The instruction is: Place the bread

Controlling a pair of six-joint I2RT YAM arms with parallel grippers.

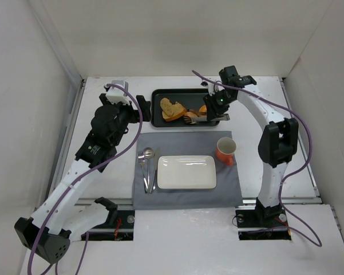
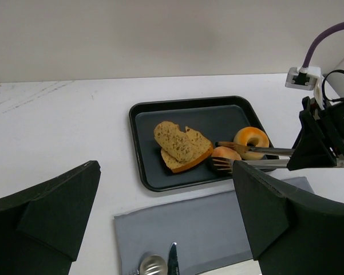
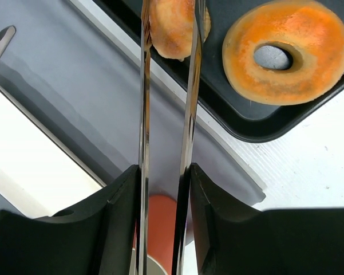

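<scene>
The bread, a small orange-tan bun [image 2: 223, 153], is at the near edge of the black tray [image 2: 143, 172], pinched between the tips of metal tongs [image 2: 257, 163]. My right gripper [image 3: 163, 177] is shut on the tongs' handles [image 3: 143, 114], and the bun [image 3: 169, 28] shows between their tips. I cannot tell if the bun is lifted off the tray. In the top view the right gripper [image 1: 217, 103] is over the tray's right end. My left gripper [image 2: 166, 189] is open and empty, left of the tray [image 1: 160, 97].
A glazed donut [image 3: 286, 51] and toast slices [image 2: 180, 146] lie in the tray. A white rectangular plate [image 1: 186, 172], cutlery [image 1: 147, 166] and an orange cup [image 1: 225, 150] sit on a grey mat [image 1: 229, 183] in front of the tray.
</scene>
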